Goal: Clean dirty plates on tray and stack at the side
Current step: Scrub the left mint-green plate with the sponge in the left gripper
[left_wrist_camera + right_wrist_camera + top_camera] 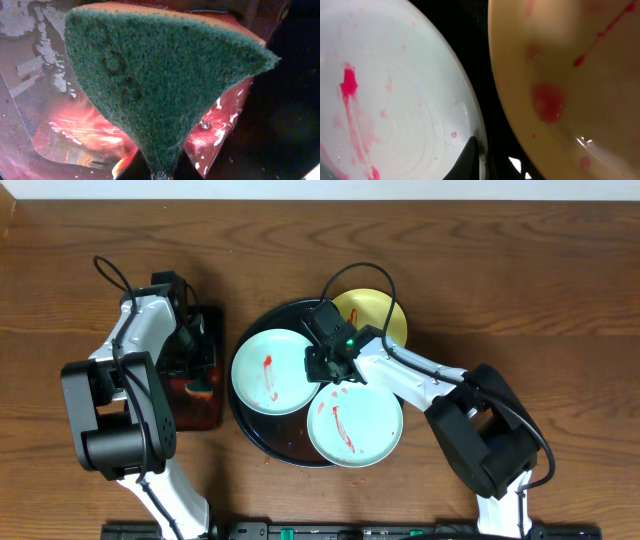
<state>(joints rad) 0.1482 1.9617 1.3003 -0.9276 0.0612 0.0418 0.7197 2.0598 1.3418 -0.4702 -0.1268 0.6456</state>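
Observation:
Three sauce-streaked plates lie on the round black tray [285, 312]: a mint-blue plate at the left [262, 370], a second mint-blue plate at the front [360, 425] and a yellow plate at the back right [375, 315]. My right gripper [322, 365] is at the left mint plate's right rim. In the right wrist view its dark finger lies over that plate's edge [395, 100], almost shut, with the yellow plate [580, 90] beside it. My left gripper [198, 372] is shut on a green scouring sponge [155, 75] and pinches its narrow end [162, 172].
A smaller rectangular black tray [192, 418] with red liquid in it [75, 130] lies at the left under my left gripper. A strip of the round tray's black base [475, 40] shows between the two plates. Brown wooden table [560, 300] lies all round.

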